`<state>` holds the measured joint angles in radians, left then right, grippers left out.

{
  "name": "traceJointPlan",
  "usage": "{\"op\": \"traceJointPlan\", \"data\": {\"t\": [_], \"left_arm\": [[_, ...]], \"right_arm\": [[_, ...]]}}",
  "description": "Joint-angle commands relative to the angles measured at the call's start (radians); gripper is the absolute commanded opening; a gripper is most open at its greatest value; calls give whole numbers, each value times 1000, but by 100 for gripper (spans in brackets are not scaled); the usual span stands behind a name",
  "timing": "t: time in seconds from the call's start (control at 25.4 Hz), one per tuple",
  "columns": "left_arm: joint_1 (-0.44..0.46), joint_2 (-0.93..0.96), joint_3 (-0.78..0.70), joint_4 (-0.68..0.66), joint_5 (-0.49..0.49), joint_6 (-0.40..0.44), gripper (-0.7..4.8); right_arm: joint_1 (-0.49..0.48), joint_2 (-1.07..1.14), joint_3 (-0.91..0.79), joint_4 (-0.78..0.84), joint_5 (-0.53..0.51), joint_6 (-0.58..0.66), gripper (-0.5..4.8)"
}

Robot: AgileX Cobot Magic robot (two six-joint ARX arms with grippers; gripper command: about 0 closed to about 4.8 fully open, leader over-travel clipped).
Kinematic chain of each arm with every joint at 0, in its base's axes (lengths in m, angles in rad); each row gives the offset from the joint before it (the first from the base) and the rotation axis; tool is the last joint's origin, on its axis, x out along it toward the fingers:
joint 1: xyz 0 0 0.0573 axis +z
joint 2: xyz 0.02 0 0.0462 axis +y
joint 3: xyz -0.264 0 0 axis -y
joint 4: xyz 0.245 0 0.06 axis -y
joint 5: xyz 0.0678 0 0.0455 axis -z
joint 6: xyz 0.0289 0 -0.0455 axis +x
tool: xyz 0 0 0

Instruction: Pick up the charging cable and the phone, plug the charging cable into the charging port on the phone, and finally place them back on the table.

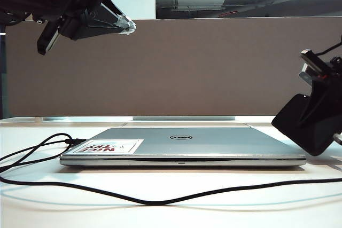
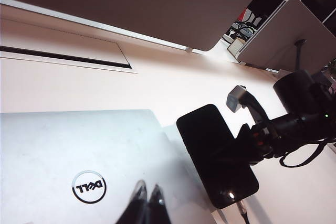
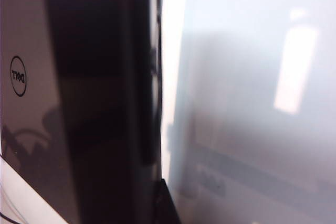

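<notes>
At the left of the exterior view, the left gripper (image 1: 127, 25) is seen raised high above the table (image 1: 176, 214), its fingers (image 2: 139, 203) pressed together on nothing. Below it, the charging cable (image 1: 155, 202) is laid loosely along the front of the table, a long thin black cord sagging in front of the closed silver laptop (image 1: 214, 145); its plug end cannot be made out with certainty. At the right, the phone (image 1: 307, 126) is held clear of the table by the right gripper (image 2: 247, 145), whose fingers are clamped on it. It shows as a flat, glossy black slab with its long axis tilted, just beside the laptop's right edge. The charging port cannot be distinguished on the lower short edge. The cable is judged to lie well below and in front of the left gripper, which is the nearer arm, but lowering the phone onto the table appears to be what is called for next.
</notes>
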<state>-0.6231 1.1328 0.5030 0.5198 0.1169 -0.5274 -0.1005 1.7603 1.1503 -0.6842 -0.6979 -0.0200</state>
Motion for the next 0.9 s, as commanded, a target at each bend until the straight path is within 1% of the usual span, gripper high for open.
{"op": "traceJointPlan", "data": {"t": [0.04,0.31,0.39,0.43,0.47,0.51,0.55,0.59,0.83,0.9], "left_arm": [[-1,-4,7,12,3,4,-6],[-1,-4,7,12,3,4,-6],[-1,-4,7,12,3,4,-6],[-1,-4,7,12,3,4,-6],[-1,-4,7,12,3,4,-6],[-1,-4,7,12,3,4,-6],[-1,-4,7,12,3,4,-6],[-1,-4,7,12,3,4,-6],[-1,-4,7,12,3,4,-6],[-1,-4,7,12,3,4,-6]], "right_arm": [[9,6,6,23,0,-8,-6],[45,15,6,37,32,-14,-6],[48,14,11,37,64,-13,-5],[47,13,11,37,81,-11,35],[45,13,11,34,103,-10,117],[43,13,11,32,120,-10,166],[43,13,11,31,131,-10,199],[43,13,11,30,143,-10,221],[44,1,13,31,220,-11,224],[44,-13,29,21,272,-16,224]]}}
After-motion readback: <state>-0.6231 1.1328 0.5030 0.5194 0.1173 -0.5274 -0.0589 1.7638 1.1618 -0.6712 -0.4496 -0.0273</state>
